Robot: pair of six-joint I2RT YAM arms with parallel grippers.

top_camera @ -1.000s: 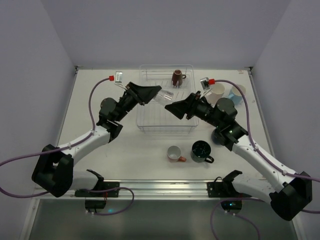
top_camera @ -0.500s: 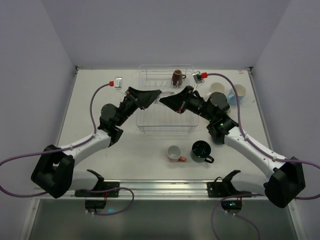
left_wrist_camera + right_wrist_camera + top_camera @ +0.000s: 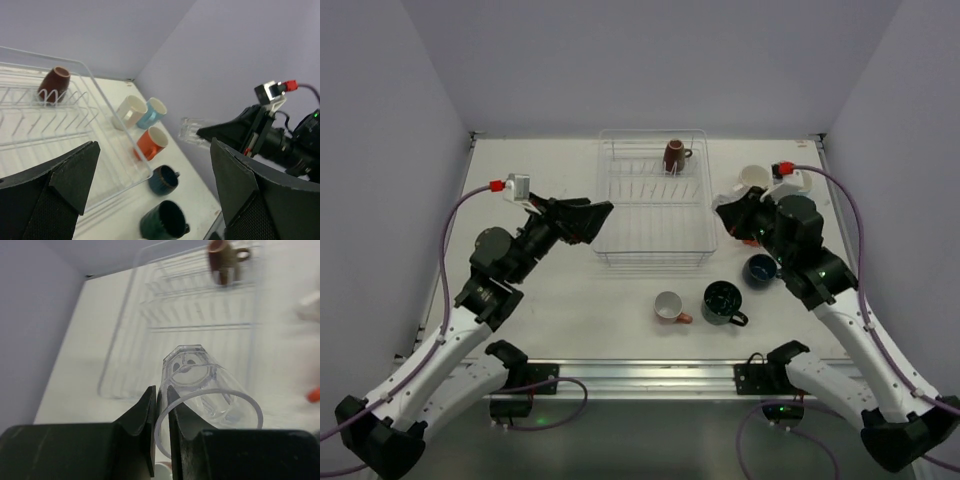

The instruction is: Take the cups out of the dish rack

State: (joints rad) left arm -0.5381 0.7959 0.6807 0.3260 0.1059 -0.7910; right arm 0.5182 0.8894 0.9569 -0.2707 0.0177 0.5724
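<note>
Right end effector (image 3: 162,396) closed on the rim of the clear glass (image 3: 200,385), which juts forward of its fingers; dish rack (image 3: 650,263) lies beyond, with the dark brown cup (image 3: 222,260) at its far end. Left end effector (image 3: 598,213) spread wide, empty, beside the rack.

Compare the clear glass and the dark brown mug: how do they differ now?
The clear glass is transparent with no handle; the dark brown mug is opaque with a handle. The glass is held in the air, its rim pinched between the right fingers, outside the dish rack; the mug rests inside it, untouched. Both are small drinking vessels.
</note>
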